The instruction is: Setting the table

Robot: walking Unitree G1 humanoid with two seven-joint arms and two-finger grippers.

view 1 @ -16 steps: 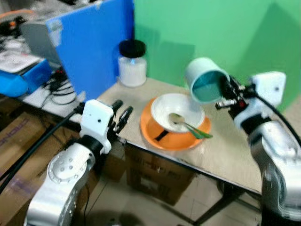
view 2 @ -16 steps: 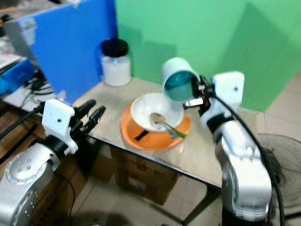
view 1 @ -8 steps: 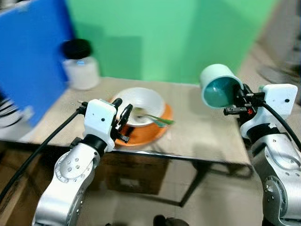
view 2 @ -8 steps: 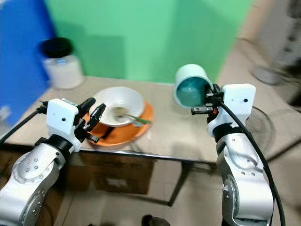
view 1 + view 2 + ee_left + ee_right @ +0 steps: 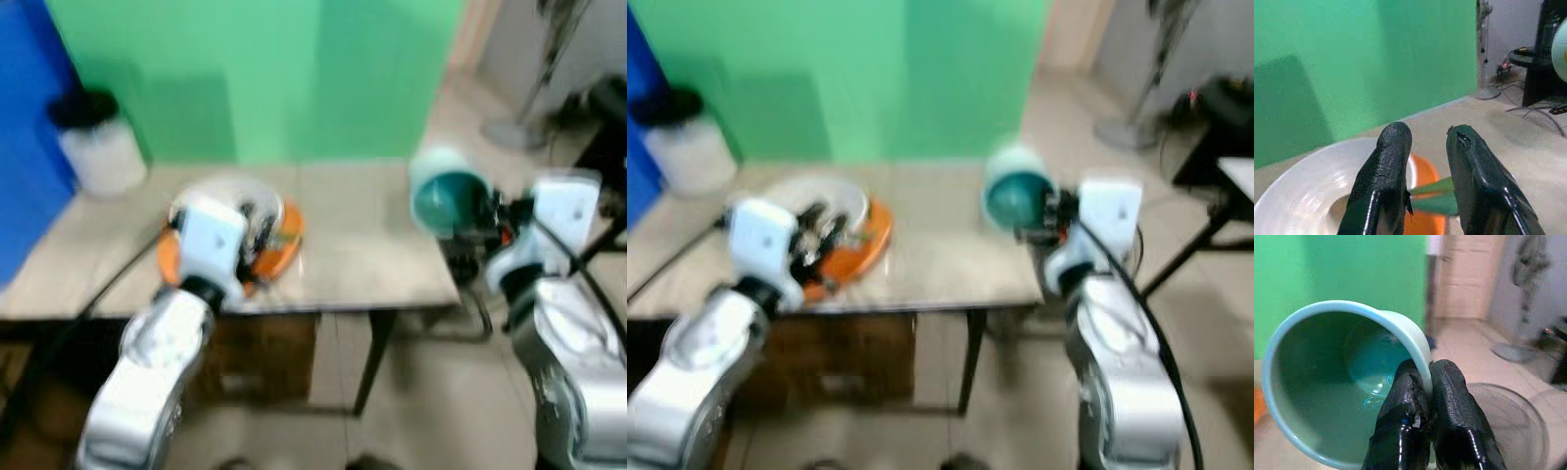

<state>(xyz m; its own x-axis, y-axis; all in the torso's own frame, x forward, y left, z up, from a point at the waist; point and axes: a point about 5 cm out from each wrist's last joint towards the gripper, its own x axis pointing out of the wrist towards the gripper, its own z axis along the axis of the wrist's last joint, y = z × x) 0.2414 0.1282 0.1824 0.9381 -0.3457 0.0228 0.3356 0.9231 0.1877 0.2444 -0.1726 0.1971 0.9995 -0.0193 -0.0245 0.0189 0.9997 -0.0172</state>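
Note:
My right gripper (image 5: pixel 1426 378) is shut on the rim of a pale teal cup (image 5: pixel 1337 382). It holds the cup on its side in the air just off the right end of the table (image 5: pixel 362 245), mouth turned towards me (image 5: pixel 446 196). My left gripper (image 5: pixel 1427 134) is open with nothing between its fingers. It hovers over a white bowl (image 5: pixel 1298 196) that sits on an orange plate (image 5: pixel 286 243). A green-handled spoon (image 5: pixel 1435 196) lies in the bowl. Both eye views are blurred.
A white jar with a black lid (image 5: pixel 93 147) stands at the table's far left, beside a blue board (image 5: pixel 24 137). A green wall rises behind. A fan (image 5: pixel 1520 421) lies on the floor past the right end, and dark furniture (image 5: pixel 1225 117) stands farther right.
The camera has swung to the right, so the table and plate have slid left in the picture. The cup stays in my right gripper and has sunk a little.

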